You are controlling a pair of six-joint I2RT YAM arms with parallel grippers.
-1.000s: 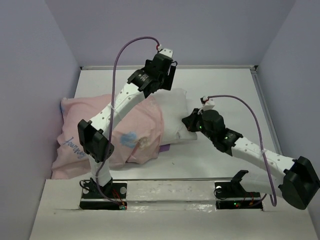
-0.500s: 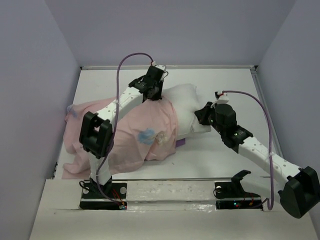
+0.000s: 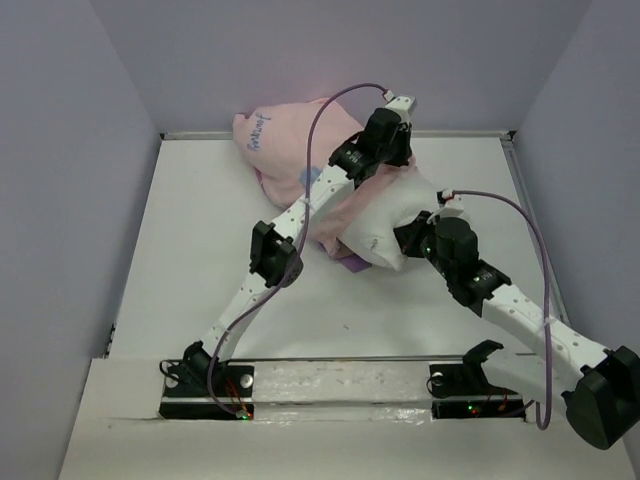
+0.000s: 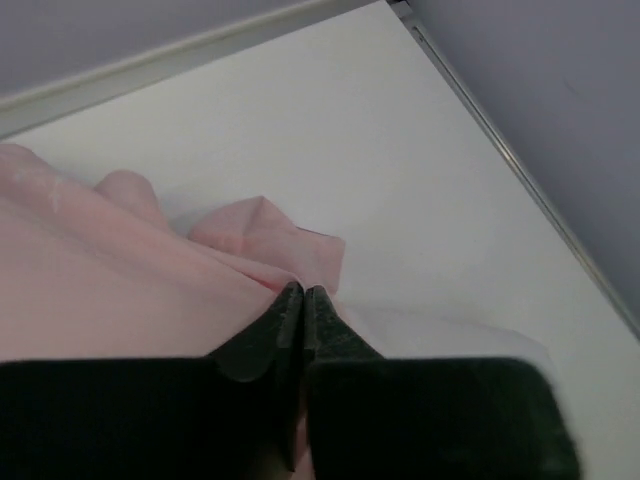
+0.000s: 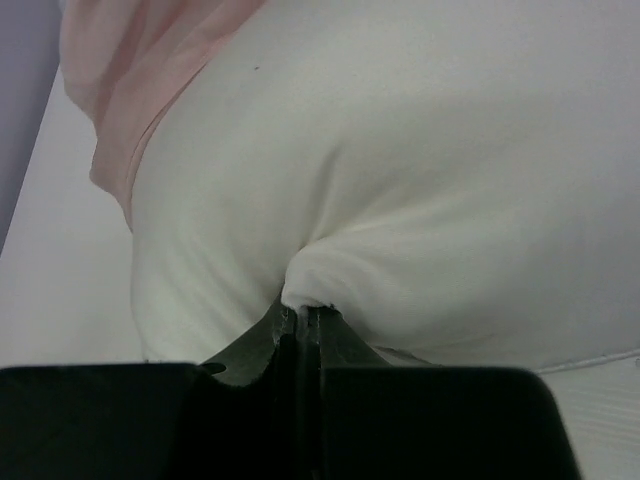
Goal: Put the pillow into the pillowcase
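Swung from the tabletop's [image 3: 200,260] left side to its far edge, the pillowcase [image 3: 283,145] bunches there, one end over the pillow [image 3: 385,228] right of centre. The left gripper [image 4: 303,292] is pinched tight on pink cloth — the right gripper [image 5: 301,310] is clamped on a pillow fold.

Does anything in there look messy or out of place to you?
Yes. The pillowcase is bunched and heaped against the back wall, covering only the far part of the pillow; the pillow's near end is bare, pinched by the right gripper.
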